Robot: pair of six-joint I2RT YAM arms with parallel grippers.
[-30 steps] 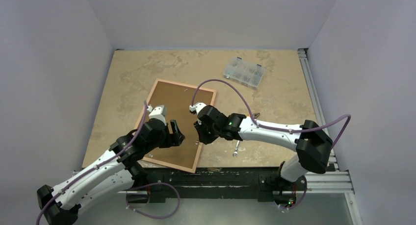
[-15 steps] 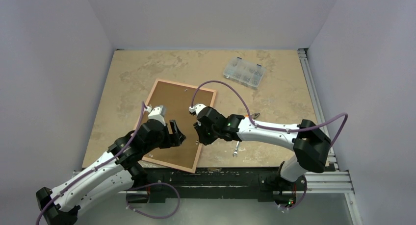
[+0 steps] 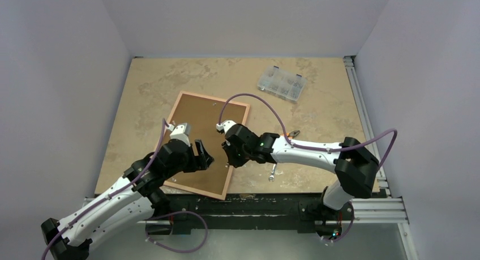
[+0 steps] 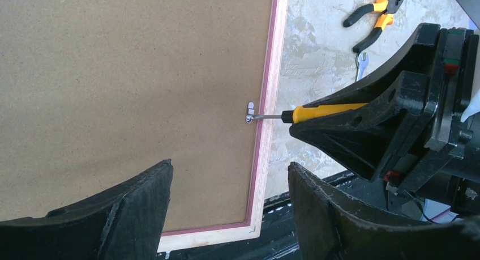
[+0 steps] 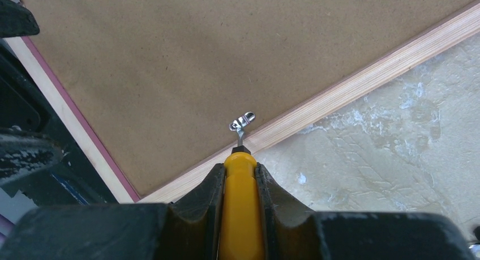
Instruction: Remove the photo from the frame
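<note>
One pink frame [image 3: 215, 98] lies face down on the table [image 3: 317, 118], the photo [image 3: 204, 115] in it showing only brown backing. Left gripper [image 4: 229, 166] hovers over it, gaping and empty; right gripper [image 5: 240, 175] leans in from the frame's edge, clamping one yellow screwdriver [image 5: 242, 214] — tip at one clip [image 5: 242, 122].

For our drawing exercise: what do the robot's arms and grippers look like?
The left arm and right arm have white links between chunky black joints, each trailed by a purple cable. The left gripper and right gripper are black with two scuffed wedge-shaped fingers. A green light dots the right arm.
</note>
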